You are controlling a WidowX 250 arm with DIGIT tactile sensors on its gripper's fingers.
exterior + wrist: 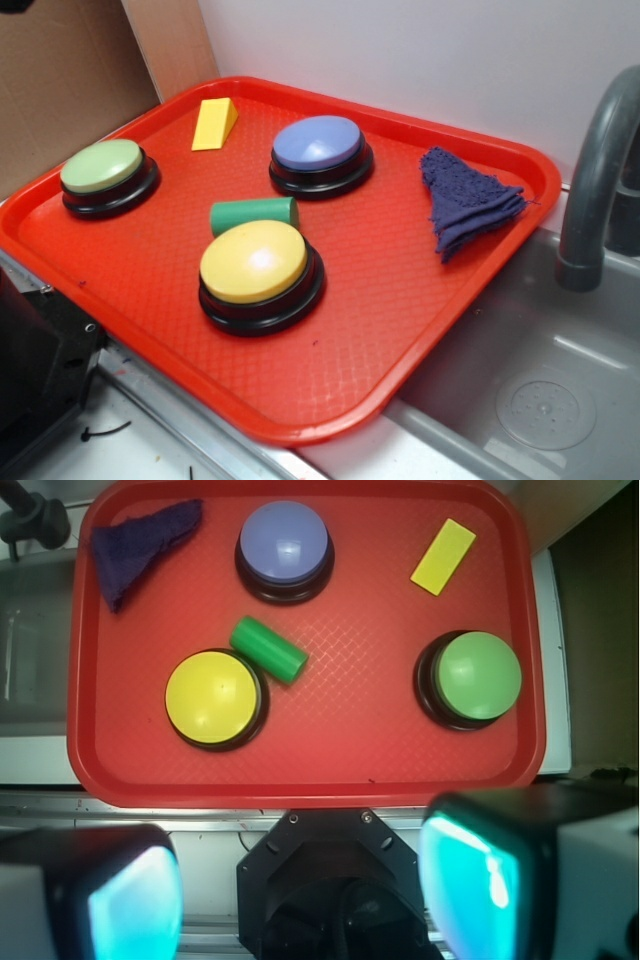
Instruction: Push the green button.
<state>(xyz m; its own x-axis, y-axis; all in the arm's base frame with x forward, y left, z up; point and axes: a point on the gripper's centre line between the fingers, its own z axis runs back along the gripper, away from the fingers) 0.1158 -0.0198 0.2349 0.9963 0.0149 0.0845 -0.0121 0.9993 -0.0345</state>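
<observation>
**A:** Exterior view: the green button (103, 167) sits in the far left corner of the red tray (400, 330), well apart from the yellow button (254, 262), with the green cylinder (254, 214) touching that one.

**B:** Wrist view: the gripper (300, 885) hangs spread wide, holding nothing, off the tray's near edge. The green button (479, 674) is on the right, the yellow wedge (443, 556) beyond it.

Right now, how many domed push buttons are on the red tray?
3: the green button by the tray's left edge, the blue button near the back, and the yellow button in front beside a green cylinder. None look hidden.
</observation>
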